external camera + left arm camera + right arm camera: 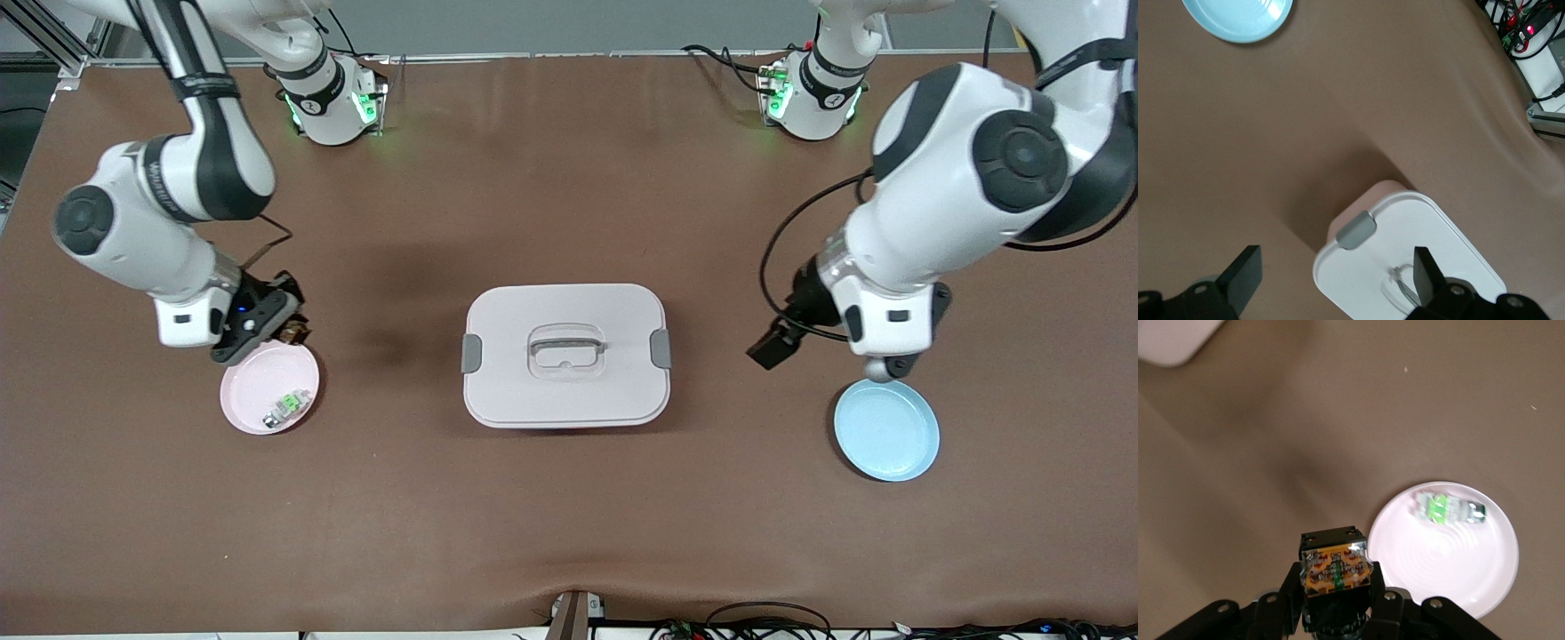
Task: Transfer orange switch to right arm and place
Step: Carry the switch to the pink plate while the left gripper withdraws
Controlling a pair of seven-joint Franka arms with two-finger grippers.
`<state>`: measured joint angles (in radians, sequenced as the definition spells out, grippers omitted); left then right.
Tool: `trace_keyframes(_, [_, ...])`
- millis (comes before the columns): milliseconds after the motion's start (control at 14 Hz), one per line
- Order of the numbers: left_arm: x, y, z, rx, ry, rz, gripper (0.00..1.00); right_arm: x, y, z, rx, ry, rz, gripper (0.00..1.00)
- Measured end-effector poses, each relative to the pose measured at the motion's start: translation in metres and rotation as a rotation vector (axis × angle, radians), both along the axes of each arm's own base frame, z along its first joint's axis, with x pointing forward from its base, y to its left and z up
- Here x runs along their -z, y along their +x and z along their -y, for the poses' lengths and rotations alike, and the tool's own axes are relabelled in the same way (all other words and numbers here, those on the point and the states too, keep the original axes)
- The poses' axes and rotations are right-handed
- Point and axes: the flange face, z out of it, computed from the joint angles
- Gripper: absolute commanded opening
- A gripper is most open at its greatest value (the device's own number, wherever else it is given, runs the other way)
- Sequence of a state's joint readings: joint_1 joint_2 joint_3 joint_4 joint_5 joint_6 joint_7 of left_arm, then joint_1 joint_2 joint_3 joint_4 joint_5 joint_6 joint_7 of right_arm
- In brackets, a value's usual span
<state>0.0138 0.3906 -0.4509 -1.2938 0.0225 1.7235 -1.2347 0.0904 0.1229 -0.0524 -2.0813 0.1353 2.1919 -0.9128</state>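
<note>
Two tools, right tool [1336,590] gripping orange switch [1336,570], markings seemingly unreadable

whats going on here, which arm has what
The right gripper is shut on the orange switch, holding it over the edge of the pink plate. A small green-and-clear part already lies on that plate. The left gripper is open and holds nothing, moving above the table by the blue plate. A closed white lidded box sits mid-table between the two plates.

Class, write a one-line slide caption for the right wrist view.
Right gripper holding orange switch beside pink plate.
</note>
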Motion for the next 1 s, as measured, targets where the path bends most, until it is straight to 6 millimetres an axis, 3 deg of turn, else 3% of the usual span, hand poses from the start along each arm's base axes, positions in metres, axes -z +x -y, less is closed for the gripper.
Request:
trace_keyframes(143, [-0.001, 0.009, -0.034, 0.036, 0.007, 0.004, 1.00, 0.003, -0.003, 0.035, -0.074, -0.006, 0.020, 0.00])
trace_keyframes(286, [0.000, 0.019, -0.072, 0.077, 0.011, 0.014, 1.00, 0.009, -0.006, 0.058, -0.137, -0.036, 0.073, 0.00])
trace_keyframes(571, [0.001, 0.031, -0.138, 0.213, 0.065, 0.049, 1.00, 0.035, -0.018, 0.077, -0.214, -0.075, 0.150, 0.00])
trace_keyframes(1000, [-0.009, 0.026, -0.168, 0.362, 0.167, 0.049, 1.00, 0.054, -0.013, 0.075, -0.326, -0.146, 0.201, 0.00])
